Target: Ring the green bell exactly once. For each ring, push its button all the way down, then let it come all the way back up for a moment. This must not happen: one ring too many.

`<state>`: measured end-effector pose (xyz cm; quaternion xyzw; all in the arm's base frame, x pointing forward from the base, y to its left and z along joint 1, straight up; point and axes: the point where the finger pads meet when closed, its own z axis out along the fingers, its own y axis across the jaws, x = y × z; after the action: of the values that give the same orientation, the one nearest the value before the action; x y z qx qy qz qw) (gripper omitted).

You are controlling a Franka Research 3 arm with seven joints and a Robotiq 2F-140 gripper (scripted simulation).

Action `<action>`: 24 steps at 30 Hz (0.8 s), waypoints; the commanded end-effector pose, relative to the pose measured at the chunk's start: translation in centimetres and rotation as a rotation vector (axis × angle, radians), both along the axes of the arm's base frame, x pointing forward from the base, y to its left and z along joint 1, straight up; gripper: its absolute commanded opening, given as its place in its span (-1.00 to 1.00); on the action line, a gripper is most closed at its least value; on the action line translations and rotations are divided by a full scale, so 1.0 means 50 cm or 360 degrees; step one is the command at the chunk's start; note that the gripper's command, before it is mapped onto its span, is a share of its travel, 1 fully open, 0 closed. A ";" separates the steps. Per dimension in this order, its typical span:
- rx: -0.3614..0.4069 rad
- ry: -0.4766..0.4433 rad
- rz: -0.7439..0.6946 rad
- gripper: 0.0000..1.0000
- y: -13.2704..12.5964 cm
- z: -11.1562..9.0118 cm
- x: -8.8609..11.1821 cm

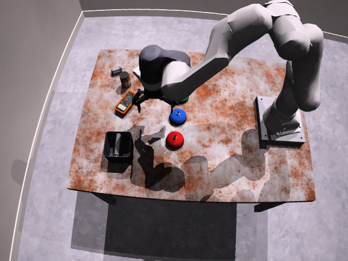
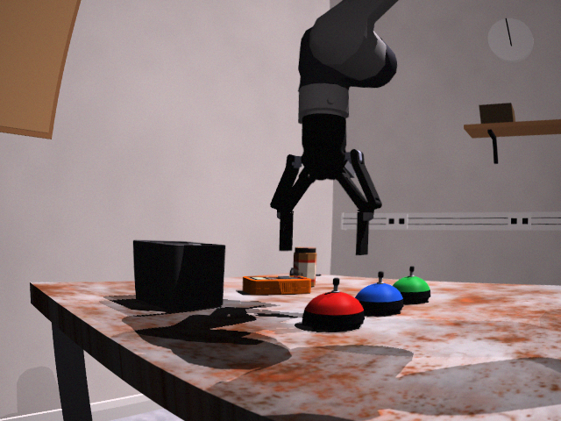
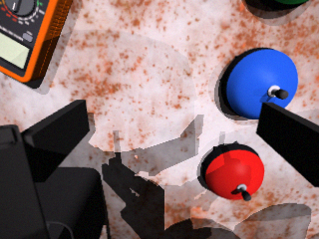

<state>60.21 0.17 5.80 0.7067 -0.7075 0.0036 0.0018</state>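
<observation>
Farthest along a row of three, the green bell (image 2: 411, 286) sits on the rust-mottled table (image 2: 452, 326), its small black button (image 2: 411, 270) standing up and untouched, with the blue bell (image 2: 379, 294) just beside it and the red bell (image 2: 334, 307) at the near end of the line. Above and to one side hangs the gripper (image 2: 323, 238), fingers spread to their widest and holding nothing, well clear of the table top. Seen from overhead, the green bell (image 1: 184, 99) shows only as a sliver under the forearm, on the arm-base side of the gripper (image 1: 155, 106); in the wrist view it is cut off at the upper right corner (image 3: 279, 2), beyond the blue bell (image 3: 259, 82). The ring has evidently not begun. By that reckoning the tool must shift sideways along the row, past the blue bell, toward the arm's base plate (image 1: 261, 101) before it descends, and one fingertip, rather than the gap between them, would need to come down on the button. Away from the bells lie an orange multimeter (image 2: 276, 284), a small brown jar (image 2: 304, 262), a dark bin (image 2: 179, 274) and a small grey adapter (image 1: 116, 70).
</observation>
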 end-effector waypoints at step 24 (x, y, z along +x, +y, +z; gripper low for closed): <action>-0.0011 0.0003 -0.0084 -0.80 -0.165 0.084 -0.113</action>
<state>56.58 -4.61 7.84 0.6862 -0.7274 0.0023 0.0071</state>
